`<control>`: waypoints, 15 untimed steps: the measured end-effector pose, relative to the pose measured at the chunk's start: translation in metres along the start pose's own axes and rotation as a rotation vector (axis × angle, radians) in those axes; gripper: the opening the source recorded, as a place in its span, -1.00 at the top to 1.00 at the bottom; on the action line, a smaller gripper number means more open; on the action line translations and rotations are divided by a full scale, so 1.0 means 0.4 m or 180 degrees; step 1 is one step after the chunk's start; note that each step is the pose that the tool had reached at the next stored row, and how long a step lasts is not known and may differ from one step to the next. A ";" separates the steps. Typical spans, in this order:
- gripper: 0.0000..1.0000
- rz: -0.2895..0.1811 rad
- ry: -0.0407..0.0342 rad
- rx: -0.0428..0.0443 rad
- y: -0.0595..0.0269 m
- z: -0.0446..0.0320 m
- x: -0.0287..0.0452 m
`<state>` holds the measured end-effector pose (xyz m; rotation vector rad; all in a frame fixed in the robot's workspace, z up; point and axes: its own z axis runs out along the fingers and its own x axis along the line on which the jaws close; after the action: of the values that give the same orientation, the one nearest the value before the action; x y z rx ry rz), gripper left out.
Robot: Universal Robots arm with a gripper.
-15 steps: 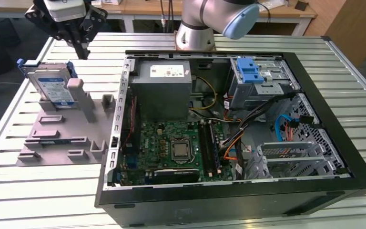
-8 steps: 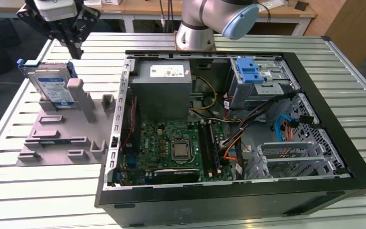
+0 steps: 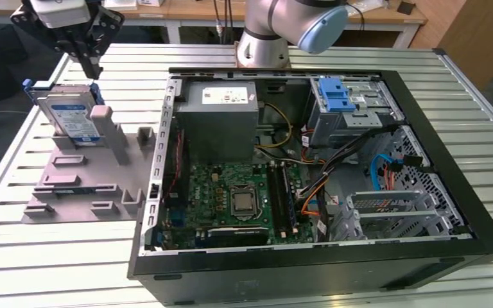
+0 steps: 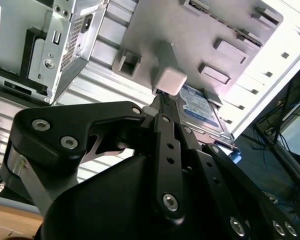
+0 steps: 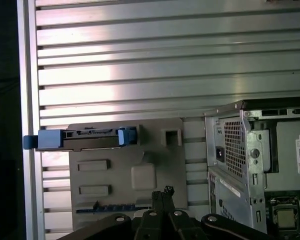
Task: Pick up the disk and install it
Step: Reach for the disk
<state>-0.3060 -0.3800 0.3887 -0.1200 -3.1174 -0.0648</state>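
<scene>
We see the gripper (image 3: 90, 65) hanging over one corner of the surface (image 3: 58, 256), its jaws pressed together and pinching nothing. In both wrist views the dark finger links meet at their tips.

Just below it stands the disk (image 3: 71, 115). It sits on edge in a slot of a grey holder (image 3: 84, 186), its labelled face standing clear of a pale post (image 3: 103, 122). In the first wrist view the disk (image 5: 85, 139) shows edge-on, with its blue frame at both ends. The gripper and the disk are close but apart.

We judge the pick-up to be the step in hand, with no grasp made yet. That grasp calls for the jaws to spread, line up across the disk's thin upper edge and come down astride it, clear of the post.

Further off, toward the exterior view's right, the open computer case (image 3: 315, 273) lies on its side. At its far corner sits the grey cage (image 3: 362, 112) with a blue latch (image 3: 336, 99). The cage is well apart from the disk, so the install has not begun.
</scene>
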 end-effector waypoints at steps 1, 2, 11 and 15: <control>0.79 0.0000 0.0002 0.0000 0.000 0.000 0.004; 0.79 0.0000 0.0005 0.0000 0.000 0.001 0.008; 0.79 0.0001 0.0024 0.0002 0.006 0.006 0.048; 0.79 0.0001 0.0028 0.0002 0.016 0.009 0.072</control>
<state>-0.3342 -0.3715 0.3860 -0.1201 -3.1086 -0.0642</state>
